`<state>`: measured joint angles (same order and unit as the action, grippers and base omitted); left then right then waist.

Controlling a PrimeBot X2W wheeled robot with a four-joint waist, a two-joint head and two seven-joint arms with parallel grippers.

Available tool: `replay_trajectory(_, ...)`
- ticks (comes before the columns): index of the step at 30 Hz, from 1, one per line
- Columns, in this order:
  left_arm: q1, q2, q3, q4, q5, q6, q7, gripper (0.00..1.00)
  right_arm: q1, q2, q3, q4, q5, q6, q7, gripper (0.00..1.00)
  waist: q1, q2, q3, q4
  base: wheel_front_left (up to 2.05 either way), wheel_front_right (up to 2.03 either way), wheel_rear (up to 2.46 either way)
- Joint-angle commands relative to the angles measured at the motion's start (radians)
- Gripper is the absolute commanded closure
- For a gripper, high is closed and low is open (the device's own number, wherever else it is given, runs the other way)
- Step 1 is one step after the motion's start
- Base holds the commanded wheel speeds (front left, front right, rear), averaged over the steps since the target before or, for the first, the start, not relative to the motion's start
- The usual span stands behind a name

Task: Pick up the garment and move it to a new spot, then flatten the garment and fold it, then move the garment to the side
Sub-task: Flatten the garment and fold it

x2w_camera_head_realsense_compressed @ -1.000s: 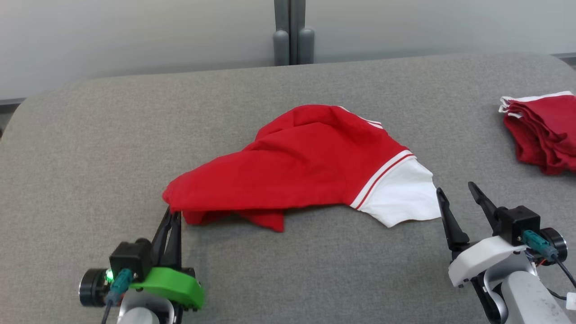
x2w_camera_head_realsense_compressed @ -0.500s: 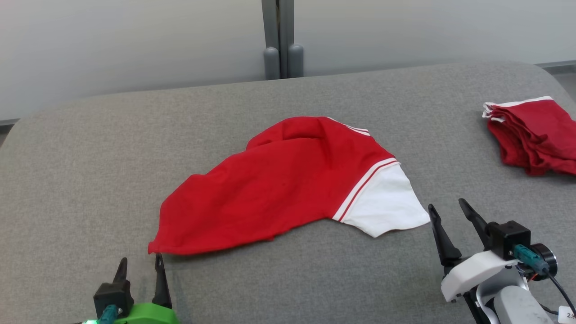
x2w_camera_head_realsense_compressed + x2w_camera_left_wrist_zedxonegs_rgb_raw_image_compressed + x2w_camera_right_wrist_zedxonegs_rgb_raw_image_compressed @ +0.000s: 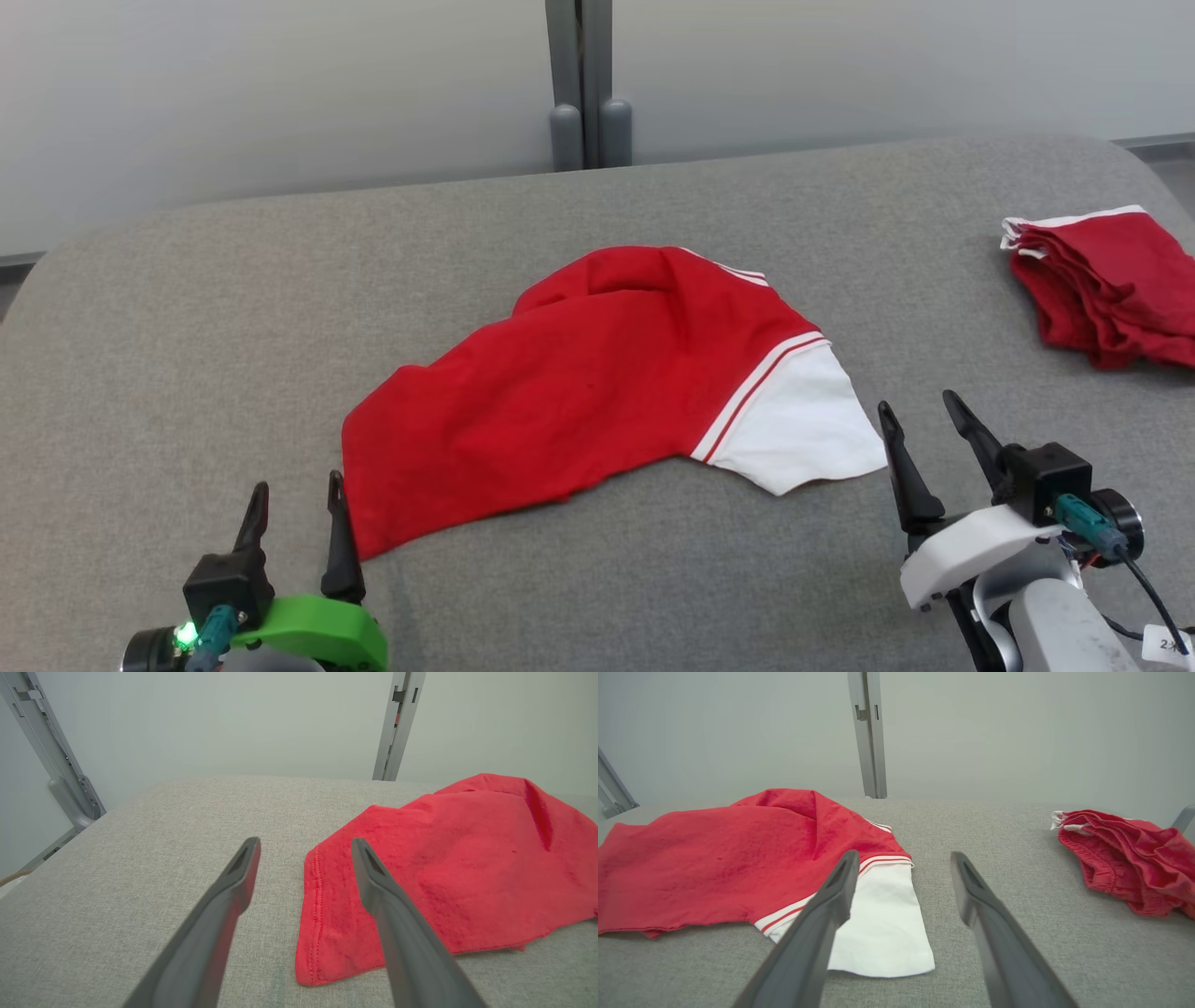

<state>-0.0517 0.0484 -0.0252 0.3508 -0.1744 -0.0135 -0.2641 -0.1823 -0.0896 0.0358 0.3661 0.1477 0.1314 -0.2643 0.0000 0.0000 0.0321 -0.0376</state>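
Grey table is bearing everything: left gripper is hovering, jaws spread and empty, just beside a corner of the red garment, which is lying rumpled mid-table; right gripper is hovering open near its white sleeve; folded red pile is lying rightmost.

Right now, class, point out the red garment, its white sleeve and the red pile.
red garment (image 3: 579, 392), head view: middle of red body.
white sleeve (image 3: 803, 429), head view: centre of white panel.
red pile (image 3: 1111, 280), head view: its top layer.
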Motion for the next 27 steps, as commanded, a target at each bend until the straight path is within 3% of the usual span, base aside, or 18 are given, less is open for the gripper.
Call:
replay_trajectory(1,0.009,0.005,-0.003,0.011,-0.008,-0.005,0.000,0.00,0.010,0.001,-0.005,0.013,-0.008,-0.002,0.000,0.00,0.0000,0.0000,-0.002,0.001,0.00,0.00,0.00)
replay_trajectory(10,0.009,0.005,-0.026,0.055,-0.032,-0.024,0.000,0.00,0.001,0.005,-0.009,0.036,-0.020,-0.002,0.000,0.00,0.0000,0.0000,0.008,0.007,0.00,0.00,0.00)
replay_trajectory(27,-0.159,0.005,-0.021,0.299,-0.036,-0.024,0.000,0.00,-0.104,0.023,-0.071,0.147,-0.121,-0.002,0.000,0.00,0.0000,0.0000,0.167,0.005,0.00,0.00,0.00)
